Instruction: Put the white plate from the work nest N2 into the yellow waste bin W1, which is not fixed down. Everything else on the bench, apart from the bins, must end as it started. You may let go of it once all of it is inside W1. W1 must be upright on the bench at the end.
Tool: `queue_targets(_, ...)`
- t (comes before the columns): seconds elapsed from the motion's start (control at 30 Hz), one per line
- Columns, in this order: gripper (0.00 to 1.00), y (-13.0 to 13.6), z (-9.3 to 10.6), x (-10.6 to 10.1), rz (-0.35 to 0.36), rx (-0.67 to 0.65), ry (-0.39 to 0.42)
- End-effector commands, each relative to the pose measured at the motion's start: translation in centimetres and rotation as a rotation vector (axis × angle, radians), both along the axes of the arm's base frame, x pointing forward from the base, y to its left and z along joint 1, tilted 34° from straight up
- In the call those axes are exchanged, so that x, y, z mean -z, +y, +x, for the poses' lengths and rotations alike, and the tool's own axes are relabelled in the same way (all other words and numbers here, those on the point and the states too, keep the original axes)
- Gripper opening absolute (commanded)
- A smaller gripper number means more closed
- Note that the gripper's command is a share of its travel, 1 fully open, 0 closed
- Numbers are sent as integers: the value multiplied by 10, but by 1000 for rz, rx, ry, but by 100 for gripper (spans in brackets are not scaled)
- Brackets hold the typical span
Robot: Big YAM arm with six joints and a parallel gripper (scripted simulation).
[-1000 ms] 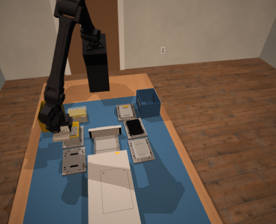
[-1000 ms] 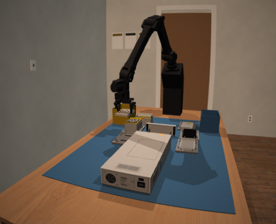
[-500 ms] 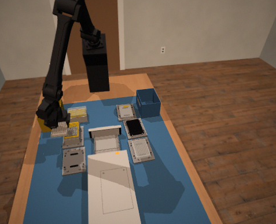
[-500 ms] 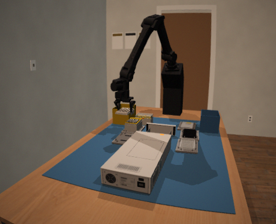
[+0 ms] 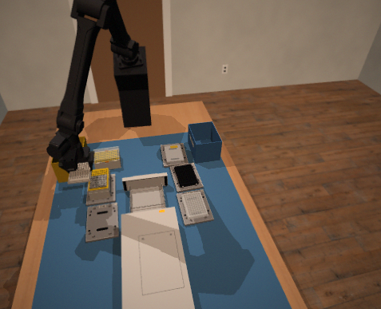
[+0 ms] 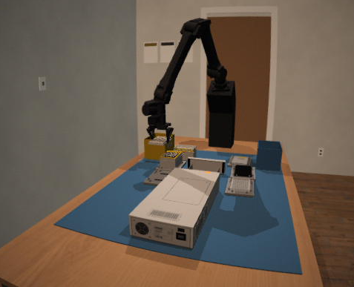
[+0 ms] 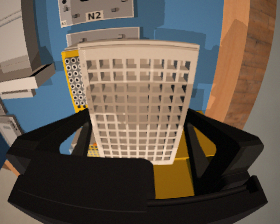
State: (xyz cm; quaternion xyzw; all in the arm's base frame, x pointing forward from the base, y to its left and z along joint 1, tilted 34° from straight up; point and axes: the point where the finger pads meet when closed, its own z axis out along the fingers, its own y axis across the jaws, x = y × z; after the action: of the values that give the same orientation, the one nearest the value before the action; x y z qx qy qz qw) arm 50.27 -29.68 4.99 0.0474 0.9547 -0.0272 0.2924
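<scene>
gripper: black parallel gripper [image 7: 139, 136]; fingers clamped on the plate's two long sides, plate held level
plate: white gridded well plate [image 7: 139, 100]; in the grasp, raised over the near edge of the bin, in top view [image 5: 80, 172] part of it overhangs the mat side
bin: yellow open-topped waste bin W1 [image 6: 153, 149]; upright at the bench's far left corner, loose on the bench
nest: grey slotted work nest N2 [image 7: 95, 0]; bare, plate gone from it
neighbour: yellow tip box [image 5: 98, 179]; just beside the bin, must not be knocked
step: carrying plate over W1
how to do it well: likely shift further over the bin until the whole plate is inside the rim line; lower straight, no wall contact or the bin may slide or tip; release only once fully inside
</scene>
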Motion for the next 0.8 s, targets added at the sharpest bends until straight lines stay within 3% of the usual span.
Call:
queue_targets(0.0, 0, -10, -6, -7, -28, -11, -21)
queue_targets(0.1, 0, 0, -2, -5, -28, -32, -21)
queue_targets(0.17, 0, -12, -13, -3, -29, -11, -22)
queue_targets(0.57, 0, -21, -40, 22, -20, -10, -9)
queue_targets(0.67, 0, -14, -34, 22, -22, -31, -12)
queue_targets(0.77, 0, -24, -49, 33, -13, -10, -1)
